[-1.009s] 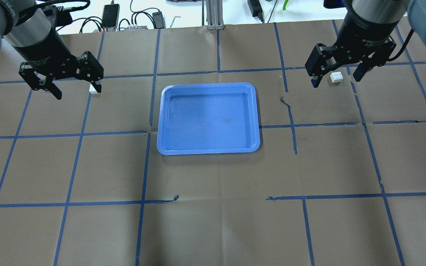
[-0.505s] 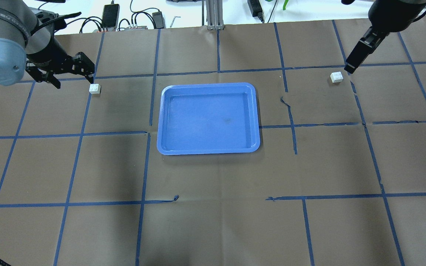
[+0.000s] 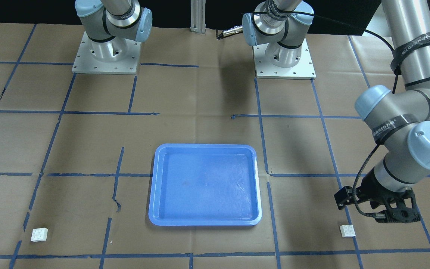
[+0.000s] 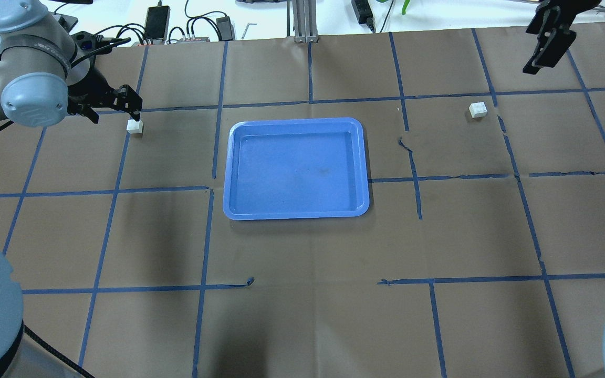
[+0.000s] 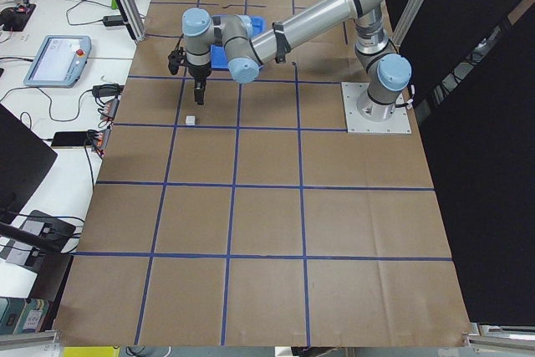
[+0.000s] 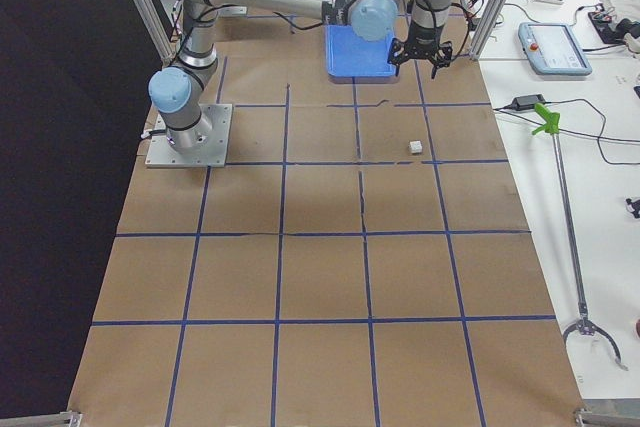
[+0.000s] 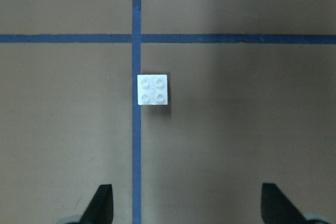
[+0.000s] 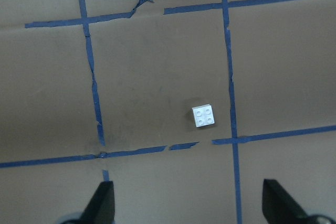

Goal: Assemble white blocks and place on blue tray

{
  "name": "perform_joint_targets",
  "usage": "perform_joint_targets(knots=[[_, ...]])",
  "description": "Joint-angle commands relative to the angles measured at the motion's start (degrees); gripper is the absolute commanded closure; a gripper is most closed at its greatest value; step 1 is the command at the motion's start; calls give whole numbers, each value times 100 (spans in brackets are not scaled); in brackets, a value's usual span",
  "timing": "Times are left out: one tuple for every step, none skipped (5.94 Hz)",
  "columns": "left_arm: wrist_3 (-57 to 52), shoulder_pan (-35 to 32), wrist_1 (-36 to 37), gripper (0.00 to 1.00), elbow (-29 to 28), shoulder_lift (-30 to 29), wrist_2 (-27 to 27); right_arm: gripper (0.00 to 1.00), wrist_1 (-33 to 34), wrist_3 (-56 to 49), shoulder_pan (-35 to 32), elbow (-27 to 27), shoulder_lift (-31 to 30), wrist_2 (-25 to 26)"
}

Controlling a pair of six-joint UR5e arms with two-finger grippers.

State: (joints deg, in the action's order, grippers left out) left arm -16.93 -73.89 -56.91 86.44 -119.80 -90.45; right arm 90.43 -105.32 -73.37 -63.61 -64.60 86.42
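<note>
Two white blocks lie apart on the brown paper. One block (image 4: pixel 134 126) is at the far left, the other block (image 4: pixel 478 109) at the far right. The empty blue tray (image 4: pixel 296 168) sits between them. My left gripper (image 4: pixel 115 113) is open and hangs over the left block, which shows in the left wrist view (image 7: pixel 153 89) ahead of the fingertips (image 7: pixel 102 203). My right gripper (image 4: pixel 546 42) is open and empty, raised high beyond the right block, which lies below it in the right wrist view (image 8: pixel 204 116).
Blue tape lines grid the brown paper, with torn tape (image 8: pixel 139 4) near the right block. Cables and devices (image 4: pixel 156 21) line the far table edge. The arm bases (image 3: pixel 106 52) stand at the robot's side.
My right gripper has moved away from the right block toward the far right corner. My left arm has swung round and its gripper has moved lower. Neither block moved.
</note>
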Motion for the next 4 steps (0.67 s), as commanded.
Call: perform_joint_targets(knots=[[-284,24,39,1,-731,-884,88,1,-403,-1260,321,778,876,-649],[-293,24,13,3,-760,-1062,98,1,-630,-1585,488,754,1044,-1183],[-345,24,4,7,-708,-1168,80,1,-737,-1875,768,727,1272,-1632],[-433,24,-13,14,-725,-1178,80,1,-772,-2313,945,588,1544,-1889]])
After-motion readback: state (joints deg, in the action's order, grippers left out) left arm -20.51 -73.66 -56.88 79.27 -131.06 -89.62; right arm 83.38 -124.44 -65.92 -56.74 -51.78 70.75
